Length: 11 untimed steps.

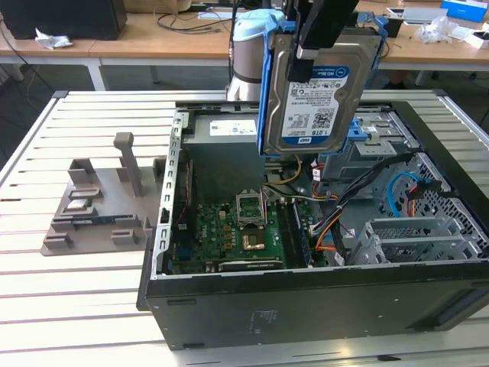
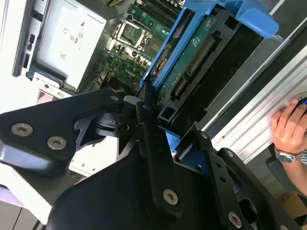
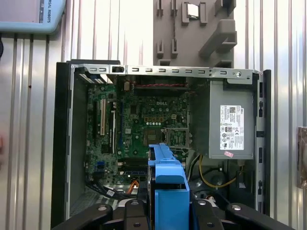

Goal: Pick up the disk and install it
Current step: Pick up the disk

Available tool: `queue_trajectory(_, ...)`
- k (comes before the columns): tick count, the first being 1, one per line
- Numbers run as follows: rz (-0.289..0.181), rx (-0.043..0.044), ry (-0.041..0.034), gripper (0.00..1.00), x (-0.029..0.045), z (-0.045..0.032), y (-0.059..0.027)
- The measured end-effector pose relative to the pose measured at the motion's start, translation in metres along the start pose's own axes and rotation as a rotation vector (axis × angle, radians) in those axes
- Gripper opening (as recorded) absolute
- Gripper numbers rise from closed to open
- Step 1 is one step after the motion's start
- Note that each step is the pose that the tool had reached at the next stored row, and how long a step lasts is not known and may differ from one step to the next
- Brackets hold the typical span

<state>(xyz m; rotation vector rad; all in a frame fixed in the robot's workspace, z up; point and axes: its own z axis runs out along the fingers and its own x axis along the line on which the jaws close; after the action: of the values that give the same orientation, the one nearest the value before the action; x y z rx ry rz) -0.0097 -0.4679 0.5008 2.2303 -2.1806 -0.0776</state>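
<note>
Fingers (image 2: 149, 143) are clamped on the upper end of the disk (image 1: 317, 107) so it hangs upright above the open computer case (image 1: 306, 302), clear of the cables (image 1: 365, 186), guessing so nothing snags.

disk (image 1: 317, 88) of dull silver metal with glossy paper label and smooth blue plastic frame, matt black hand (image 2: 156, 117), ribbed pale metal desk (image 1: 76, 290)

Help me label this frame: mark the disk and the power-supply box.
disk (image 1: 313, 107), exterior view, on its labelled face.
power-supply box (image 3: 231, 93), first wrist view, on the grey face above its sticker.
</note>
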Motion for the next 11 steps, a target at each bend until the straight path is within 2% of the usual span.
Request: queue_trajectory(11,0.000,0.0000,0.0000,0.37,0.0112,0.0000,-0.0011)
